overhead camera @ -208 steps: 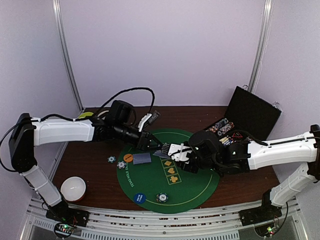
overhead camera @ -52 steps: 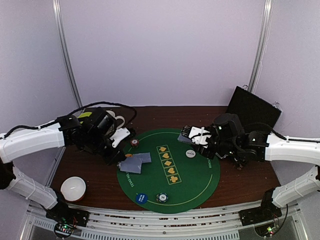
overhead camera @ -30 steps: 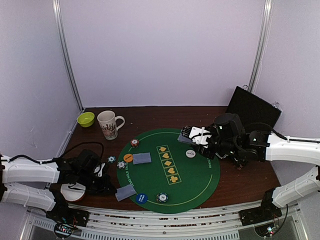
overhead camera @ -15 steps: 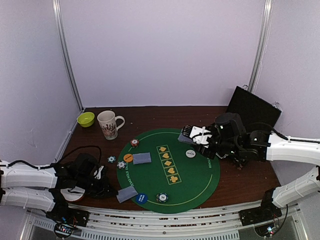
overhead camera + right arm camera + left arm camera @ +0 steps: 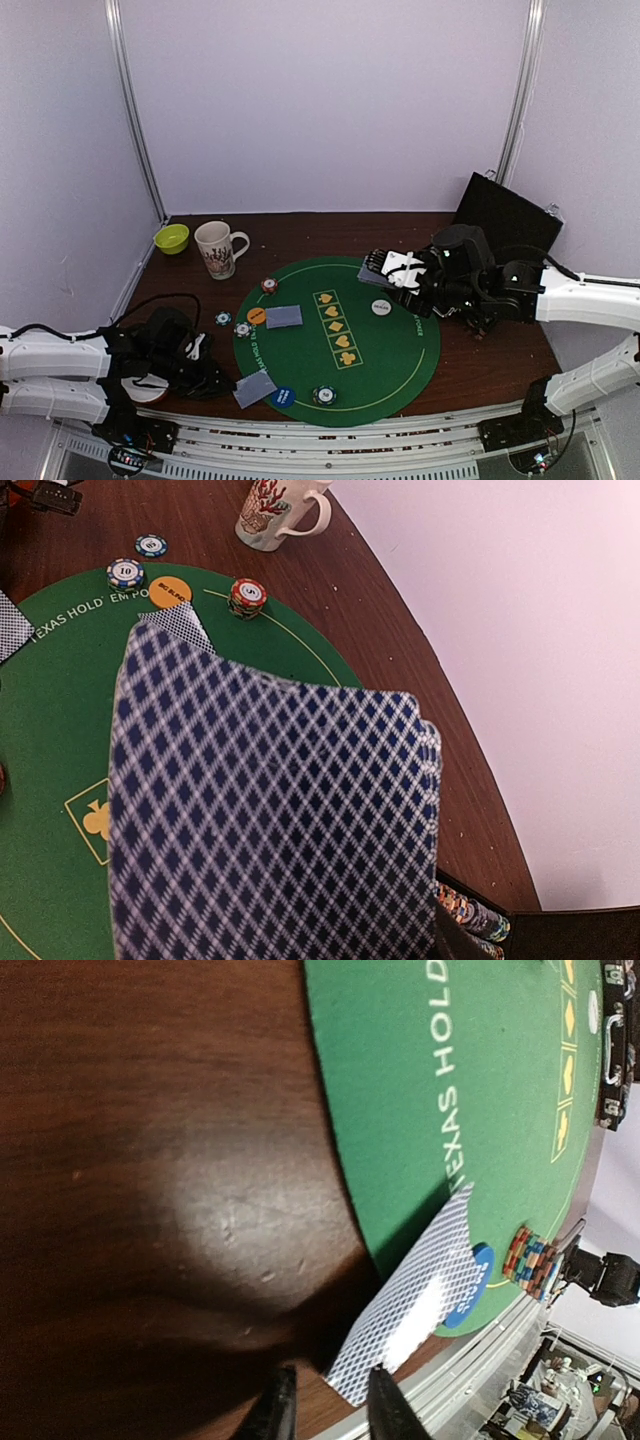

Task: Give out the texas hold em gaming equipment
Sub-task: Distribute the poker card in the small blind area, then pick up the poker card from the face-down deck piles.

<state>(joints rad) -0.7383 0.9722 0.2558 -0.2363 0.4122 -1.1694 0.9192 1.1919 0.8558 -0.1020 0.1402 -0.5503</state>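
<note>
My left gripper (image 5: 214, 381) sits low on the table at the near left, its jaws slightly apart and empty. In the left wrist view its fingertips (image 5: 383, 1407) are just short of a grey-blue-backed card (image 5: 420, 1308). That card (image 5: 255, 388) lies flat across the near-left rim of the green mat (image 5: 380, 360). My right gripper (image 5: 392, 270) hovers over the mat's far right, shut on a deck of cards (image 5: 270, 820). A second card (image 5: 284, 316) lies on the mat by the orange button (image 5: 257, 315). The blue button (image 5: 282, 396) and white button (image 5: 381, 307) also lie on the mat.
Chip stacks stand at the mat's far left (image 5: 270, 285), left (image 5: 243, 329), off-mat left (image 5: 223, 319) and near edge (image 5: 323, 395). A patterned mug (image 5: 217, 248) and green bowl (image 5: 172, 238) are at the back left. A white bowl (image 5: 150, 388) sits under my left arm. An open black case (image 5: 505, 225) stands at the back right.
My left arm swung from the mat's left side down to the near-left corner with a card, set it across the mat rim and let go. The right arm moved from mid-mat to the mat's far right.
</note>
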